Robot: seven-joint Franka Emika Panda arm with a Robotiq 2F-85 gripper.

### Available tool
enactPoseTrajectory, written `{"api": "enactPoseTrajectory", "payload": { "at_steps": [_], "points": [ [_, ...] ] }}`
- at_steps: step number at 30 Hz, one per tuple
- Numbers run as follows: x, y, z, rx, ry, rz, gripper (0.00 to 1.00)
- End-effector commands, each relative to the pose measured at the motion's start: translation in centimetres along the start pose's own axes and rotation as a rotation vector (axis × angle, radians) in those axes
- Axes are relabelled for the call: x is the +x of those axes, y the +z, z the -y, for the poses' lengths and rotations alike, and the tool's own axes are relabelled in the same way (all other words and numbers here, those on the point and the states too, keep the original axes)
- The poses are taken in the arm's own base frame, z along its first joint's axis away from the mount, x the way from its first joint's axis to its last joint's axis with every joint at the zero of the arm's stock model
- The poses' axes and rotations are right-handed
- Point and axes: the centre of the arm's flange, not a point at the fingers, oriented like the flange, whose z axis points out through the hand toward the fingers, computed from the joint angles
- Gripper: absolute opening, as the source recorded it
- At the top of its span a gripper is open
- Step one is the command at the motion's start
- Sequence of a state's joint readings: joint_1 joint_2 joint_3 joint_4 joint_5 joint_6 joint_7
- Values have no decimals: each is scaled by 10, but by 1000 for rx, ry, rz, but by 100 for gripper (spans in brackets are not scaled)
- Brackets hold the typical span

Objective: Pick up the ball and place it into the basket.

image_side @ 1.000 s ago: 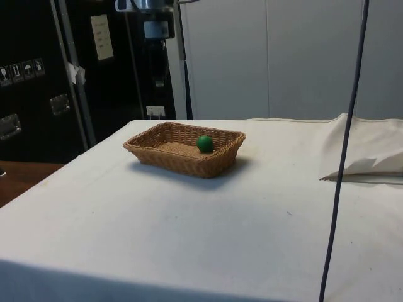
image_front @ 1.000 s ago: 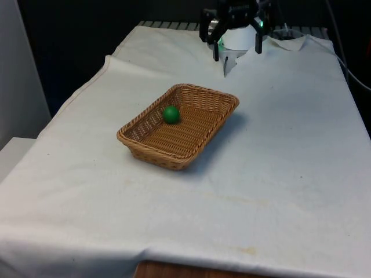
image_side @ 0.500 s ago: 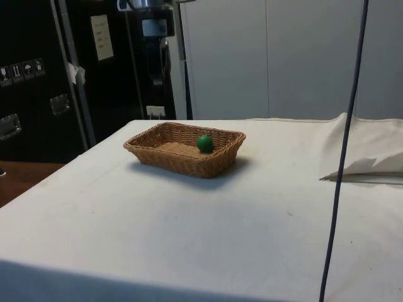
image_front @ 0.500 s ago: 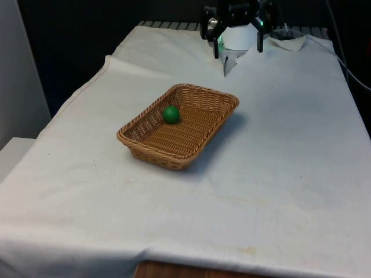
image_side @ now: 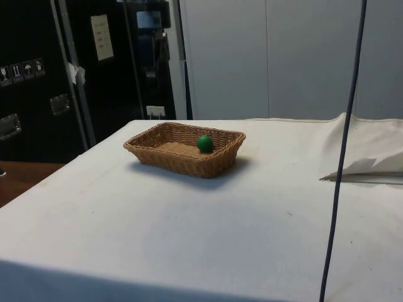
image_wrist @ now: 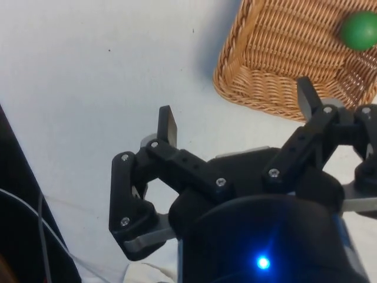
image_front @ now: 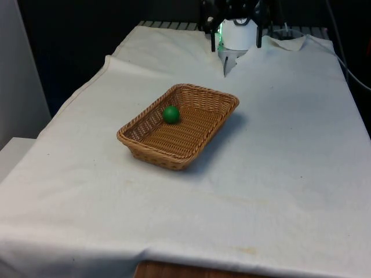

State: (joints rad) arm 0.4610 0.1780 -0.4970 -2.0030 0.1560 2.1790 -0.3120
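The green ball (image_front: 171, 114) lies inside the brown wicker basket (image_front: 152, 158), against the wall on the front view's left. From the side, the ball (image_side: 204, 143) rests near the basket's (image_side: 182, 161) right-hand end. My gripper (image_front: 237, 39) hangs high over the table, close to the basket. It is open and holds nothing. In the wrist view its black fingers (image_wrist: 168, 126) are spread wide around the gripper's centre (image_wrist: 237, 112), with the basket's corner (image_wrist: 235, 88) and the ball (image_wrist: 359, 30) beyond them.
The white cloth bunches into a fold (image_front: 229, 62) at the far end, behind the gripper. In the side view a dark cable (image_side: 343, 157) hangs down in front and a raised cloth fold (image_side: 368, 154) lies at the right. The basket stands mid-table.
The gripper has risen a little. The ball and the basket have not moved.
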Motion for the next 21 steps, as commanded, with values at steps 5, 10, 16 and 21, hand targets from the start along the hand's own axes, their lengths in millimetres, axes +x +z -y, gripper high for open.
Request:
{"api": "enactPoseTrajectory", "payload": {
  "at_steps": [5, 10, 16, 21],
  "points": [
    [0, -4, -1, -7, 51, -2, 100],
    [1, -4, -1, -5, 78, -4, 100],
    [1, -3, -1, -3, 128, -6, 100],
    [1, -3, -1, -3, 154, -7, 100]
  ]
}}
